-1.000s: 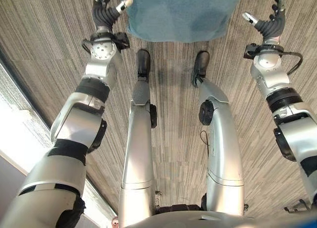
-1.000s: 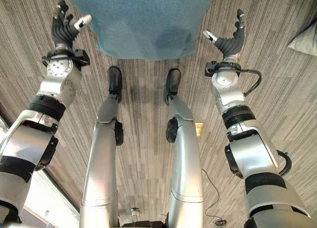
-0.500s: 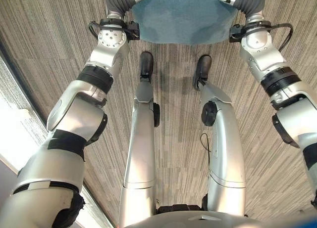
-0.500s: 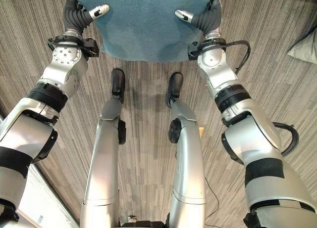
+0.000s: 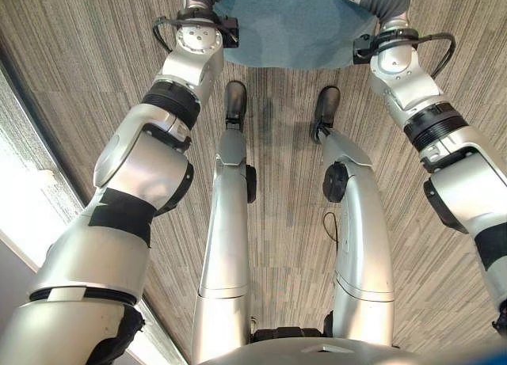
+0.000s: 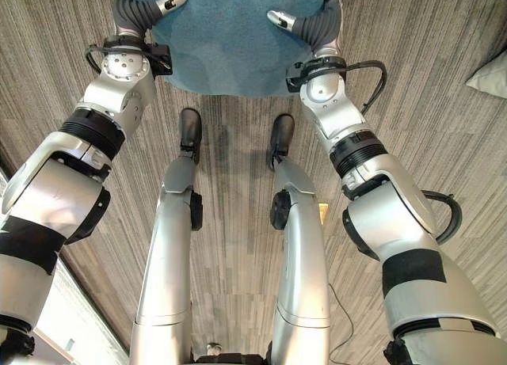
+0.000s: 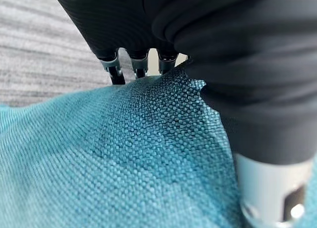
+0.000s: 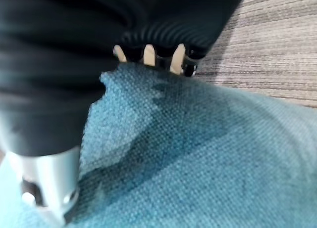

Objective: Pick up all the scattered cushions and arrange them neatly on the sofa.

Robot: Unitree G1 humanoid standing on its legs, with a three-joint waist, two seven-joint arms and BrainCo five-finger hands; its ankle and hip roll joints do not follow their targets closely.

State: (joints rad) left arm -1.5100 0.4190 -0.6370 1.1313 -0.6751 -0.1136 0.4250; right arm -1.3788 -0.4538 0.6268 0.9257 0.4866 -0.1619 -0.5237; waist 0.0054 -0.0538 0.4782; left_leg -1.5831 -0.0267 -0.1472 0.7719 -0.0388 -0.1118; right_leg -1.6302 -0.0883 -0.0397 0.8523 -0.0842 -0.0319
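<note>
With my left hand (image 6: 142, 9) and right hand (image 6: 313, 23) just starting to close on opposite edges of the teal woven-fabric cushion (image 6: 226, 40), fingers under and thumbs on top, its limp cloth could slip free.

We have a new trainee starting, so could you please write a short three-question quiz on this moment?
1. True or false: the teal cushion lies on the carpet floor.
2. Which is starting to close on the cushion's edges? A) left robot hand alone B) right robot hand alone C) both
3. Fill in: a second, pale cushion lies to the robot's ____.

Key: 1 true; 2 C; 3 right.
</note>
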